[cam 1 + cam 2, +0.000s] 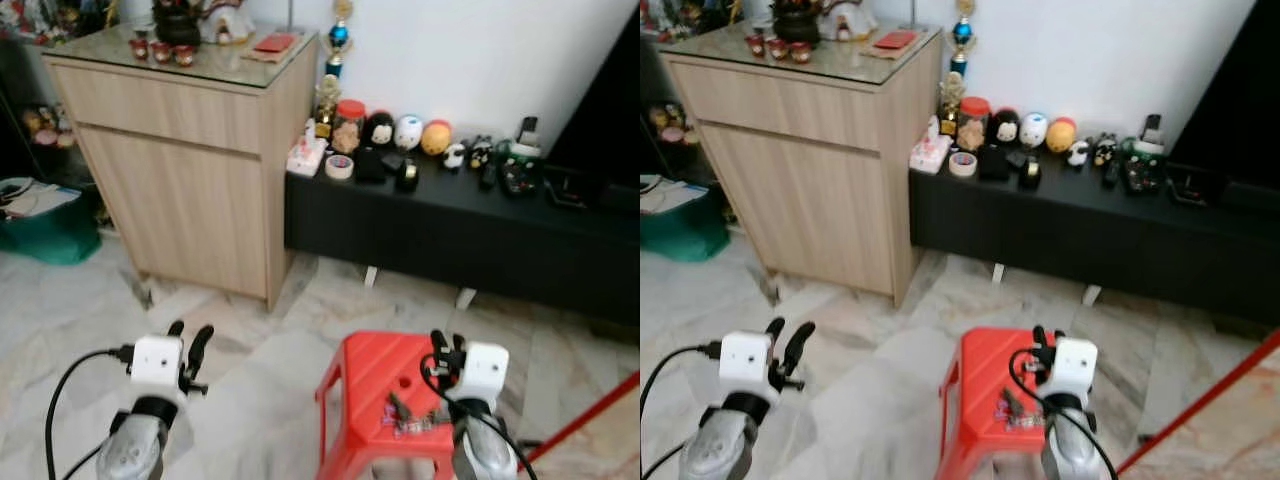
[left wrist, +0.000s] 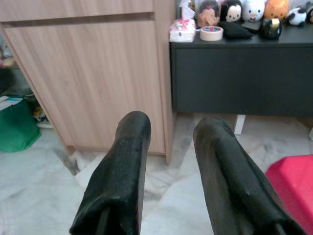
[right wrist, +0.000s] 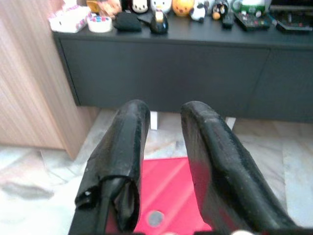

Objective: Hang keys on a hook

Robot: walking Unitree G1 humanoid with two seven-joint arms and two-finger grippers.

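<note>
Keys [image 1: 412,420] lying on the near part of a red stool [image 1: 368,372], just left of and slightly nearer than the right hand [image 1: 446,349], which hovers over the stool's right side with fingers [image 3: 128,147] a little apart and nothing between them. Left hand [image 1: 190,340] well off to the left over bare marble floor [image 1: 250,350], likewise parted and empty, so clearly the farther of the two; the right arm judged the natural one for the pickup. Bunch small and blurred: seemingly a darker piece toward the far left and a paler cluster toward the near right, giving a long axis running roughly left-far to right-near, though too indistinct to say which end carries the ring. Reaching it looks to need a pull back toward the body and a tilt downward. Wooden cabinet [image 1: 190,170] far left, low black tabletop [image 1: 460,215] with small ornaments far right; no hook made out anywhere.
</note>
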